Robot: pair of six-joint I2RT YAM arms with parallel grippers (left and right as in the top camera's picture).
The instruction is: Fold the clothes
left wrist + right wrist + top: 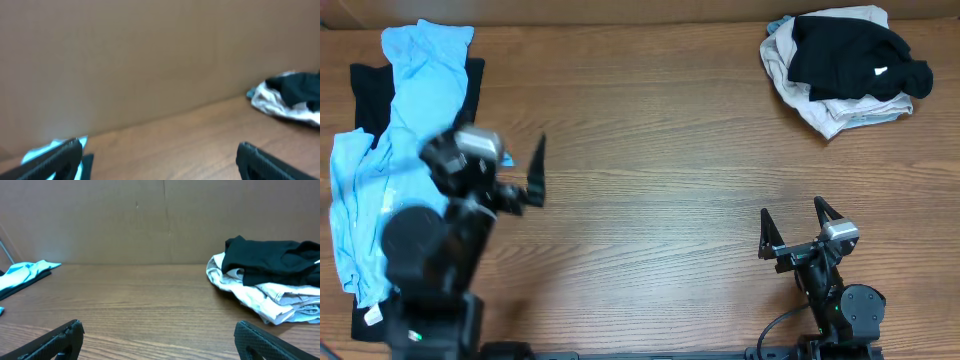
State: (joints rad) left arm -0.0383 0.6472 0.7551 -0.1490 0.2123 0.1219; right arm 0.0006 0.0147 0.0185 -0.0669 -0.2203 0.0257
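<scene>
Brown board backing [125, 220] behind, bare wood worktop [650, 150] in front, and both arms are empty-handed. The left end effector [160, 150] hangs above the worktop with its fingers spread wide, nothing between them. Its view is blurred, so finer detail is lost. Just off its left side lies the light blue garment [415, 90], sprawled lengthwise over a black garment [365, 85]. My read is that this spot is a laying-out or stacking place, because the blue cloth lies long and fairly flat, not heaped.

Over to the right end effector [159, 326]. It sits low at the near edge, jaws wide apart and gripping nothing, which looks like a parked, ready pose. Ahead of it and off to its right, well apart, is the unfolded heap: a black piece [850, 55] slumped on top of pale crumpled cloth [820, 105].

That heap looks like the work left to do. Neither end effector touches any cloth, so I'd judge this a gap between garments. The wide jaws suit a reach for the next one.
</scene>
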